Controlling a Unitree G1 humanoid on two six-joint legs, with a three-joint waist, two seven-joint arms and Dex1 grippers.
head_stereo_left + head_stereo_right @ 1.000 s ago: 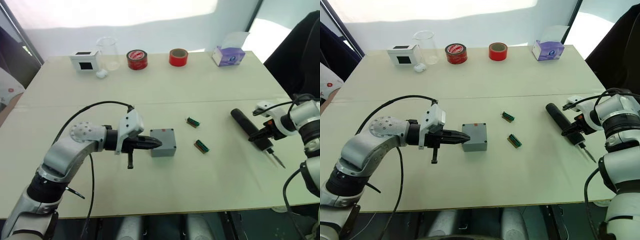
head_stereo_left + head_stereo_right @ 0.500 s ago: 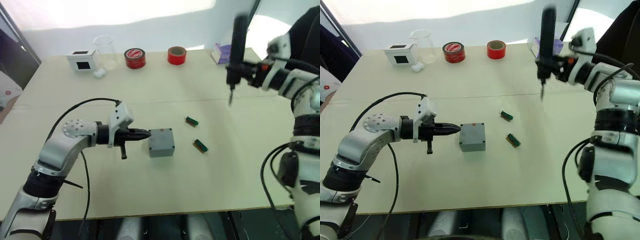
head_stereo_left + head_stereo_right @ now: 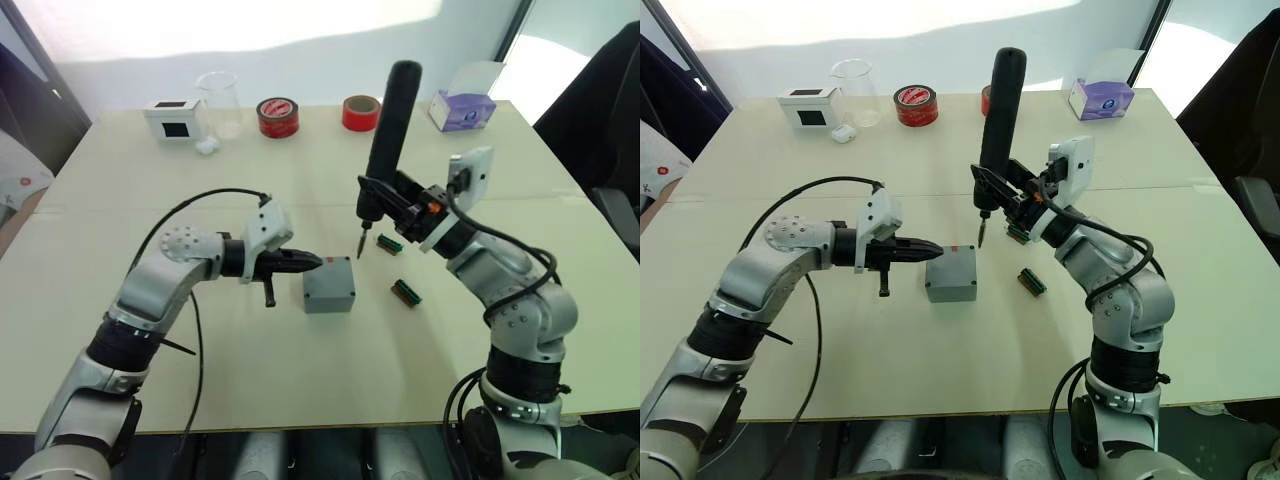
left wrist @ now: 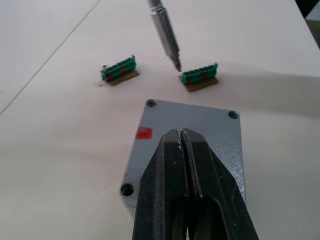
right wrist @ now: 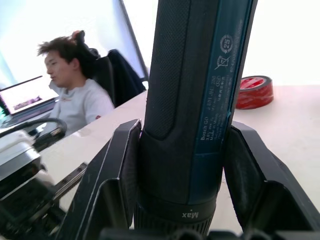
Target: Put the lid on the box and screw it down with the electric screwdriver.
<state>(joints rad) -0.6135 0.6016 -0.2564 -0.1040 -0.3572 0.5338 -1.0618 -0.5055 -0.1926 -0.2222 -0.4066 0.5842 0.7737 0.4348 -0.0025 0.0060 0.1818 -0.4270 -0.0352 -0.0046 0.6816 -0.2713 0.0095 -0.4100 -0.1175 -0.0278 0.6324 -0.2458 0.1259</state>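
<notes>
The pale beige wooden table [image 3: 300, 400] is carrying everything, and the whole picture has shifted a little since half a second ago, so the camera has moved.

The right arm has made the big change: half a second ago it was holding the tool high over the far right of the table, and 1 second ago the tool was lying near the right edge; now the right gripper [image 3: 398, 196] is clamping the thick black cylindrical electric screwdriver [image 3: 388, 115] upright near the table's middle, its thin metal bit [image 3: 361, 243] pointing down just beyond the far right corner of the box, apparently not touching it. In the right wrist view both black fingers [image 5: 117, 175] are pressing against the tool's barrel.

The left gripper [image 3: 308, 262] is still hovering above the left part of the small gray square box [image 3: 329, 287], its 2 fingers pressed together with nothing between them. The flat gray lid [image 4: 200, 125] with corner holes is already sitting on the box, a small red mark by one edge.

Along the far edge are standing a purple tissue box [image 3: 461, 108], a white box with a black panel [image 3: 172, 121], a clear glass beaker [image 3: 219, 104], and 2 red tape rolls [image 3: 277, 116].

2 small green connector blocks [image 3: 404, 292] are lying right of the box.
</notes>
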